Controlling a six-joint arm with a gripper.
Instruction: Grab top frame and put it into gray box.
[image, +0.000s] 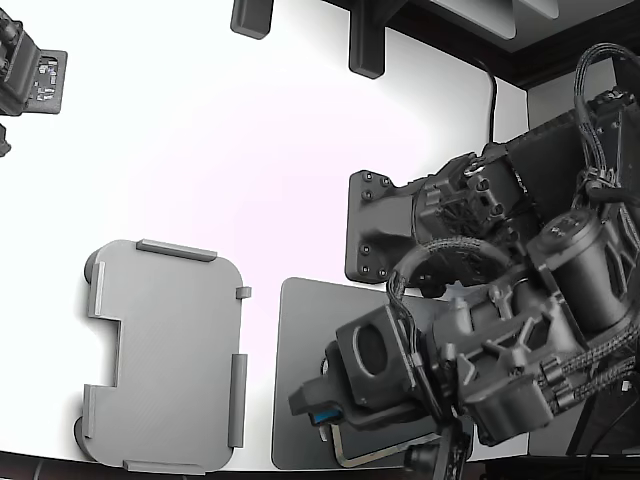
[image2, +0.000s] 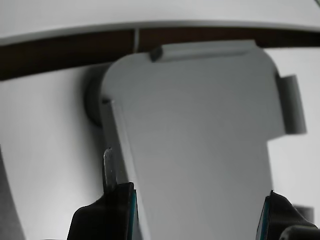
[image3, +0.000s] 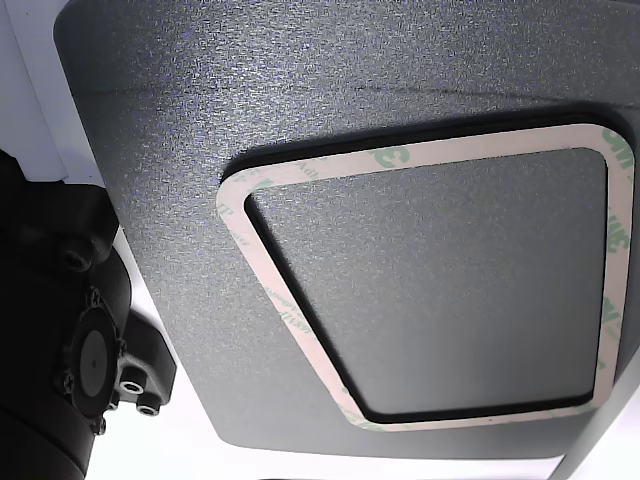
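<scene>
One frame (image3: 300, 330): thin, flat, rounded-corner rectangle with hollow middle, pale tan rim with faint green print. It lies flat on a dark gray mat (image3: 300, 100) with a fine pebbled texture. In the exterior view the frame (image: 345, 455) is mostly hidden under the arm, at 5 o'clock on the white table (image: 250, 150).

One box (image: 165, 355): light gray, smooth matte, shallow, rounded corners, raised edge tabs, side notch. It sits at 9 o'clock of the mat (image: 300, 350), just beside it and apart.

Gripper (image2: 197, 212): two dark fingers spread wide, nothing between them, hovering over the mat.
</scene>
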